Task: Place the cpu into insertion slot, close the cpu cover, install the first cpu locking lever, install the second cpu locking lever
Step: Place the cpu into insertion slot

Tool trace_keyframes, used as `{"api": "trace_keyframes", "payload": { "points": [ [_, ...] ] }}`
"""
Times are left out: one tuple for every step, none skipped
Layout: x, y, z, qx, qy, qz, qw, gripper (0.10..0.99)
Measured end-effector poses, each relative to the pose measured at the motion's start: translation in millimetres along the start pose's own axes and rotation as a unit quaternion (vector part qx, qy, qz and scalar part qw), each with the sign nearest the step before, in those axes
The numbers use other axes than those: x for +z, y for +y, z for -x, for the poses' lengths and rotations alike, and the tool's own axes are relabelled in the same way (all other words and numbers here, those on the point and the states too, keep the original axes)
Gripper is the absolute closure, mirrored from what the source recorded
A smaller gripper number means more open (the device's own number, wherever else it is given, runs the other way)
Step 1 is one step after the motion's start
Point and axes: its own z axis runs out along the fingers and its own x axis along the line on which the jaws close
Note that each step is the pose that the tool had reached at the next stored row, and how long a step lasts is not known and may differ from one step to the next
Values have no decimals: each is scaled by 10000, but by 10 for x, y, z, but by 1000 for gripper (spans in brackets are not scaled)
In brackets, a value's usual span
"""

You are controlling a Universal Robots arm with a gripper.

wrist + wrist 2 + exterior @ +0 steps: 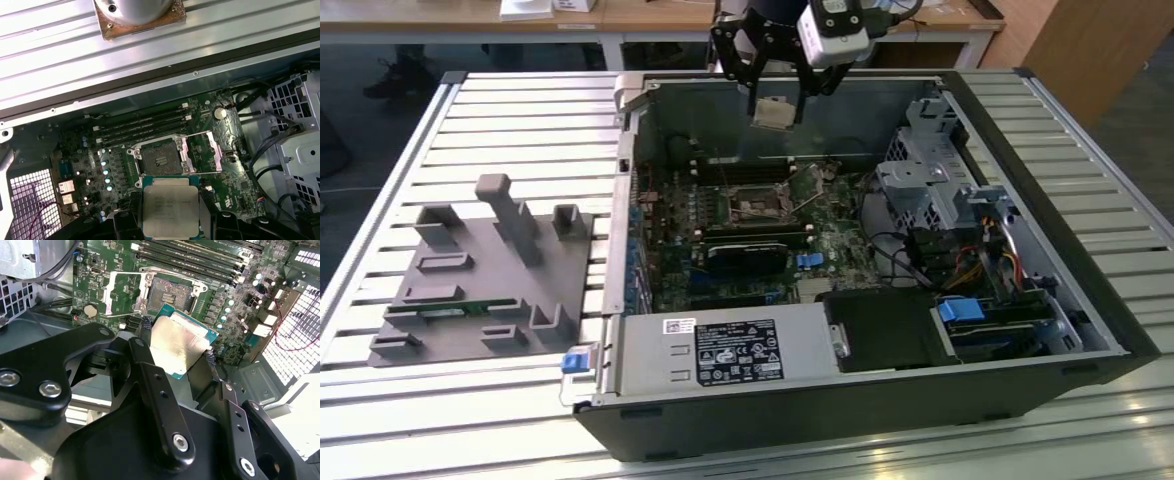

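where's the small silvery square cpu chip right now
In the exterior view the small silvery square cpu chip hangs in the black gripper above the open computer case; both wrist views show it not yet in the dark square insertion slot.

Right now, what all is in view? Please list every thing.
cpu: one, silvery, gripped above the case.
slot: one, dark with silvery rim, on the board.
cover: one, silvery, open beside the slot.
board: one, green, inside the case.
box: one, grey with white label, inside the case.
case: one, black, open, on the table.
jig: one, grey, on the table, exterior view's left of the case.
table: one, silvery slats, under the case.
tool: one, black, shut on the cpu.
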Motion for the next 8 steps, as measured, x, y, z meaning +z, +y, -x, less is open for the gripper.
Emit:
{"api": "trace_keyframes", "payload": {
  "points": [
    [0,0,0,7,-1,0,10000,549],
    [1,0,-1,14,-1,0,10000,549],
    [1,0,-1,21,-2,0,10000,549],
    [2,-1,-1,28,-2,0,10000,549],
    [3,-1,-1,34,-3,1,10000,549],
    [4,-1,-1,41,-4,1,10000,549],
    [4,-1,-2,48,-4,1,10000,549],
    [5,-1,-2,56,-5,1,10000,549]
  ]
}}
